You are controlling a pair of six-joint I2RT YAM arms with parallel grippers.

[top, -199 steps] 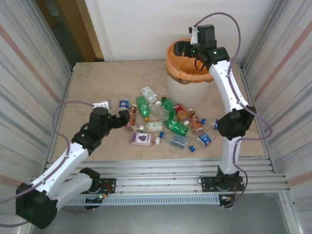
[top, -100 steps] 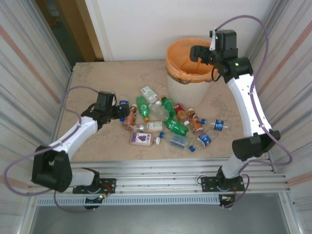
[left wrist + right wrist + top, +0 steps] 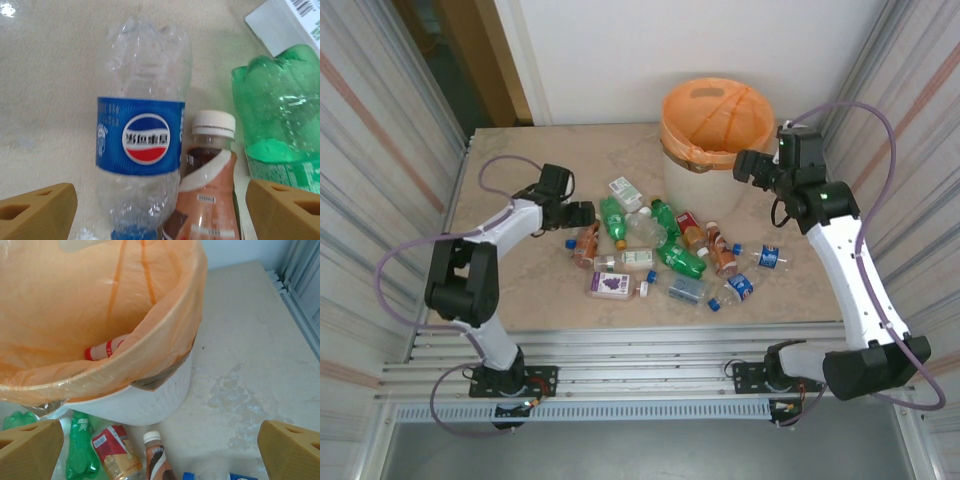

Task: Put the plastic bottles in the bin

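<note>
Seen from above, the plastic bottles (image 3: 678,258) lie heaped on the mottled beige stone counter (image 3: 570,150), in front of the round white bin (image 3: 700,185). The left hand (image 3: 576,214) sits at the heap's left edge, the right hand (image 3: 742,165) beside the bin's rim. The left wrist camera adds detail: a crumpled clear Pepsi bottle (image 3: 142,125) touching a brown white-capped bottle (image 3: 207,175), beside a lobed green bottle base (image 3: 280,115), with the tan fingers (image 3: 37,210) wide apart, gripping nothing. The right wrist camera looks into the glossy orange liner (image 3: 75,300), where one red-capped bottle (image 3: 102,350) lies; that hand is spread too, empty.
</note>
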